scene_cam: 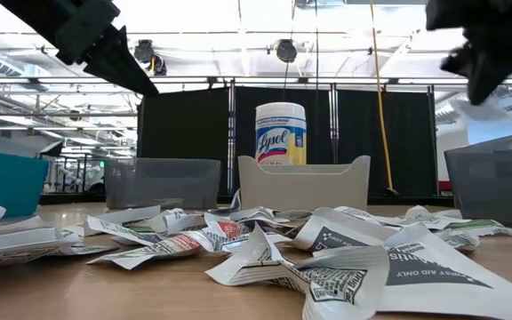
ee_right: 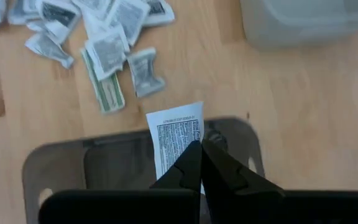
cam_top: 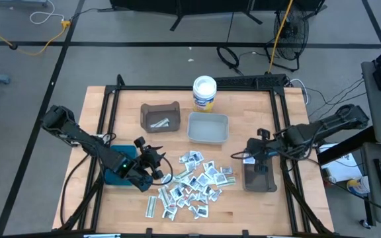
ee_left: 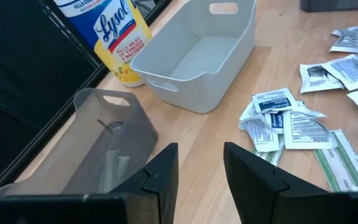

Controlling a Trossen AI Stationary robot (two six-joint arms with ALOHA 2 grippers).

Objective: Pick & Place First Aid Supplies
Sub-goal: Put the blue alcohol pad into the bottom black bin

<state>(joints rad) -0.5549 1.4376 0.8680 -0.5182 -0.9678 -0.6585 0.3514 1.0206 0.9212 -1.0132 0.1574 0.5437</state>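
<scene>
Right gripper point(ee_right: 201, 149) hangs over the dark bin point(ee_right: 61, 165), fingers pinched on a white packet point(ee_right: 174, 140) (print side up). Left gripper point(ee_left: 199, 163) hovers half-spread, empty, beside the scattered packets point(cam_top: 194, 185) mid-table.

Packet point(ee_right: 178, 140) lower end behind jaws.

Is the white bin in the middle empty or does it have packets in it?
Empty: the left wrist view shows the white bin's bare floor, no packets inside.
</scene>
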